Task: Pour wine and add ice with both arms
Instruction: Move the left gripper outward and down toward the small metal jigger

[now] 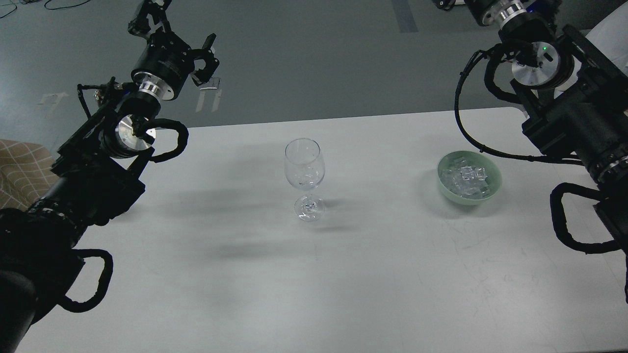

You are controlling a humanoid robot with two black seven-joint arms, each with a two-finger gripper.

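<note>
A clear stemmed wine glass [304, 169] stands upright in the middle of the white table [314, 274]. Faint glints show low in its bowl; I cannot tell whether they are wine. The ice [466, 179] is a heap of small clear cubes in a pale green bowl [445, 189] to the glass's right. My left gripper [179, 34] is raised beyond the table's far left edge, open and empty, far from the glass. My right arm [564, 117] rises past the bowl on the right, and its gripper is cut off by the top edge.
The table's far edge runs behind the glass, with grey floor beyond it. A tan checked cushion [19, 169] lies at the left edge. Looping black cables hang off both arms.
</note>
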